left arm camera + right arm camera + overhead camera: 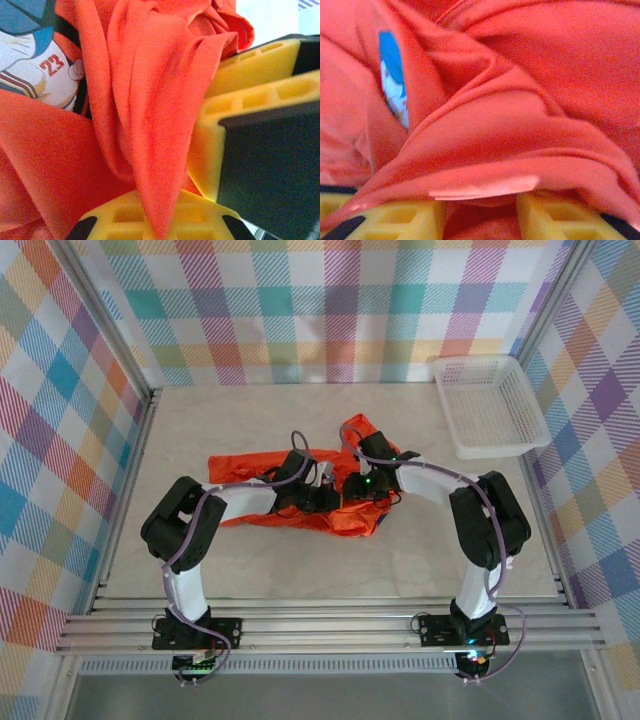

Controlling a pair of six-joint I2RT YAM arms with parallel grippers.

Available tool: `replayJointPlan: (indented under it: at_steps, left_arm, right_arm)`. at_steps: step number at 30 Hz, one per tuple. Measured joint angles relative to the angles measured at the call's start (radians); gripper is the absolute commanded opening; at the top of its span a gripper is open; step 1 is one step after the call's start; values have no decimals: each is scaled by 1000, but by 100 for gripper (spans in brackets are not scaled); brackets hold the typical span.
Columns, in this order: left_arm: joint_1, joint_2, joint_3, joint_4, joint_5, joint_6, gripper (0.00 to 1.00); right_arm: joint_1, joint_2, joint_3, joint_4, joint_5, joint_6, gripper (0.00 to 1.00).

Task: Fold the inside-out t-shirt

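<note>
Shirt [345,520] lies crumpled mid-surface [300,570]. It is bunched up rather than flat, w/ one part trailing toward the left arm's side and a peak sticking up at the far edge by the right arm.

Both arms reach inward and meet over it. Left tool [325,498] and right tool [358,490] sit just beside each other, both down in the cloth.

Left wrist cam: left tool [155,220] is closed. Its yellow pads [120,217] sit together at the bottom edge w/ a hanging fold of orange cloth pinched between them. The print [37,75] shows top left, w/ a blue cap, white body and a red "23". Another yellow-and-black finger [240,125] crowds in from the right, touching the same fold; it looks like the right tool's.

Right wrist cam: right tool [480,215] has its pads [395,220] a little apart, w/ a wad of cloth packed in the gap and draped over them, but it isn't gripping the shirt. A sliver of the print [395,80] peeks out betw. folds, blue over white.

Basket [490,405] sits at the far right corner, well apart from the shirt. Plaid walls [300,300] ring the surface.
</note>
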Motion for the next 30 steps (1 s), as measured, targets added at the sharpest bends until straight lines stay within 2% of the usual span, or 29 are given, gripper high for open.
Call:
replayJointPlan:
  at_steps: [2,6,7,10,11,13,16,21,30]
  left_arm:
    - [0,0,0,0,0,0,0]
    - [0,-2,0,0,0,0,0]
    - [0,-2,0,0,0,0,0]
    - [0,-2,0,0,1,0,0]
    - [0,-2,0,0,1,0,0]
    - [0,-2,0,0,0,0,1]
    - [5,-9,0,-14,-18,5,14]
    - [31,-28,1,-39,-38,11,28]
    - [98,-24,55,-79,-46,16,31]
  right_arm:
    - [0,14,10,4,9,7,49]
    - [0,56,42,11,18,35,48]
    - [0,68,52,12,20,46,43]
    - [0,104,98,6,40,91,3]
    - [0,116,115,3,47,104,0]
    - [0,134,145,-7,54,128,0]
    - [0,125,160,-43,48,130,0]
    - [-3,21,172,-175,-32,95,0]
    - [-56,-290,130,-327,-255,34,0]
